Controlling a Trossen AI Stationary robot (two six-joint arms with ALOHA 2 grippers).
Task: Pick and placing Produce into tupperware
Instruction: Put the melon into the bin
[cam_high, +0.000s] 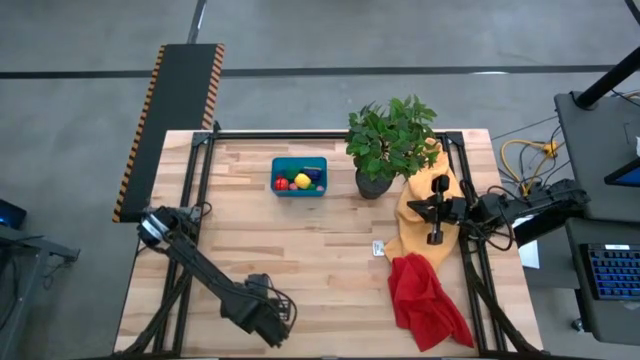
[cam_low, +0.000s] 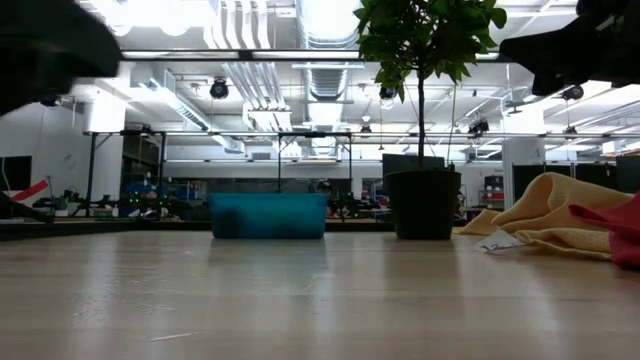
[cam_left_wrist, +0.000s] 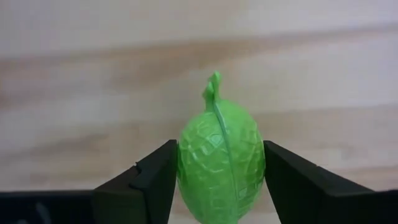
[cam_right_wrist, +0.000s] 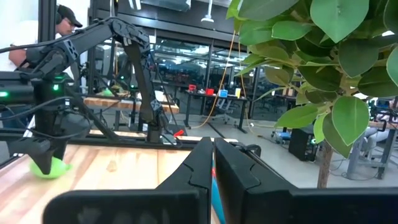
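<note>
Ridged glossy green plastic produce (cam_left_wrist: 221, 163) pinched between left gripper (cam_left_wrist: 217, 180) fingers; right gripper (cam_right_wrist: 211, 177) fingers pressed together, empty.

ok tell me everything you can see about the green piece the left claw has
The green piece is a glossy, plastic-looking toy, egg-shaped with a faceted, leaf-patterned skin, a raised seam down its middle and a small stem at its tip. The left claw is shut on it, one dark finger against each side, stem pointing away from the wrist, over bare wooden table. From the right wrist view it shows as a bright green blob under that claw, low over the tabletop.
</note>
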